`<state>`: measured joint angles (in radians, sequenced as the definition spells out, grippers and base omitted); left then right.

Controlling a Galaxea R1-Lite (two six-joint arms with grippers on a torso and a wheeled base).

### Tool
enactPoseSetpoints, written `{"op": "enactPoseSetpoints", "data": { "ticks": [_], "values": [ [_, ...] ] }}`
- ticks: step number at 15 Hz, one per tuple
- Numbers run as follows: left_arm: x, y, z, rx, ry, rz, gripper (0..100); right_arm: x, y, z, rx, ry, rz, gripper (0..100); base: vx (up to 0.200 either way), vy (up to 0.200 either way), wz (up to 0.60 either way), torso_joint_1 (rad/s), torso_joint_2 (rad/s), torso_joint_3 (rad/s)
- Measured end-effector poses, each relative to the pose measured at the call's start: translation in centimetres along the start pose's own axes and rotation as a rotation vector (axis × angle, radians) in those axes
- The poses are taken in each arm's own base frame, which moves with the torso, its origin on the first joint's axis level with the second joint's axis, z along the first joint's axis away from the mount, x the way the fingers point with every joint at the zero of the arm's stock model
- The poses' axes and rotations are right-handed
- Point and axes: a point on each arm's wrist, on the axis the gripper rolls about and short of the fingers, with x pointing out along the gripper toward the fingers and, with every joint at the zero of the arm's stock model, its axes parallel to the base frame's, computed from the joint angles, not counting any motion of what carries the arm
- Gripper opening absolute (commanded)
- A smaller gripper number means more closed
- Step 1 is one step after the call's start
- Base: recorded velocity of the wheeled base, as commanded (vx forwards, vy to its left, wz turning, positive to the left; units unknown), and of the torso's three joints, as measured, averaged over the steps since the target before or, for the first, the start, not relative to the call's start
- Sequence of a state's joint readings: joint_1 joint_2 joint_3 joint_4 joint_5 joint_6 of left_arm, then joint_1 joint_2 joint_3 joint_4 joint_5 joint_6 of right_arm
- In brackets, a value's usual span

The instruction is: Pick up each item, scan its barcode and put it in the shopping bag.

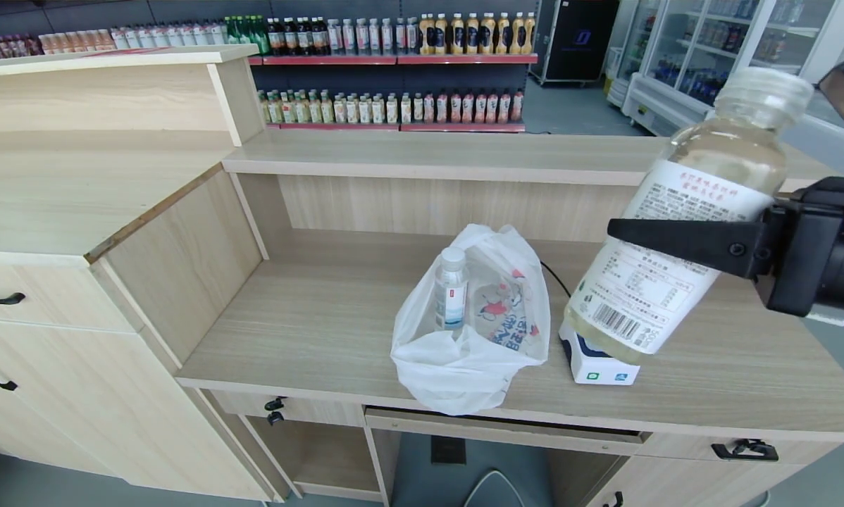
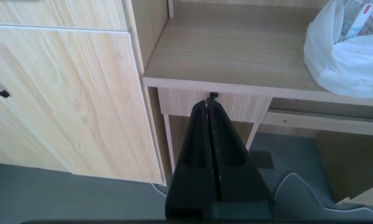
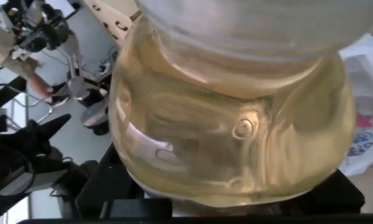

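Observation:
My right gripper (image 1: 683,243) is shut on a clear bottle of pale yellow drink (image 1: 683,211) with a white label, held tilted in the air at the right, its barcode end just above the small white and blue scanner (image 1: 594,362) on the counter. Seen from the right wrist, the bottle's cap end is very close. The white plastic shopping bag (image 1: 464,331) stands open at the counter's front middle, holding a small clear bottle (image 1: 451,289) and a printed packet (image 1: 510,320). My left gripper (image 2: 209,118) hangs shut below the counter's front edge, left of the bag (image 2: 348,53).
The wooden counter (image 1: 309,317) has a raised ledge behind and a tall cabinet (image 1: 77,211) on the left. A thin black cable (image 1: 556,278) runs behind the bag. Shelves of drinks and fridges stand in the background.

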<state>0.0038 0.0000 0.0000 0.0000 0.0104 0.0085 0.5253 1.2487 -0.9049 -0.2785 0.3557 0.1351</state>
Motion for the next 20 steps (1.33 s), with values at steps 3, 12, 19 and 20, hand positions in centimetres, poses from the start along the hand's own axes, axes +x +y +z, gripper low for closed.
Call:
{"op": "enactPoseSetpoints", "data": {
  "ticks": [3,12,19,20],
  "values": [
    [0.0,0.0,0.0,0.000,0.000,0.000,0,-0.8,-4.0,-0.6,-0.167,-0.008,-0.205,0,0.000,0.000,0.00,0.000,0.00,0.000],
    [0.0,0.0,0.0,0.000,0.000,0.000,0,-5.6,-16.1,-4.0,-0.755,0.345,-0.614,0,0.000,0.000,0.00,0.000,0.00,0.000],
    [0.0,0.0,0.0,0.000,0.000,0.000,0,-8.2,-20.2,-4.4,-0.933,0.348,-0.473,0,0.000,0.000,0.34,0.000,0.00,0.003],
    [0.0,0.0,0.0,0.000,0.000,0.000,0,-8.3,-20.6,-4.5,-0.955,0.347,-0.455,0,0.000,0.000,0.60,-0.002,-0.01,0.002]
  ]
}}
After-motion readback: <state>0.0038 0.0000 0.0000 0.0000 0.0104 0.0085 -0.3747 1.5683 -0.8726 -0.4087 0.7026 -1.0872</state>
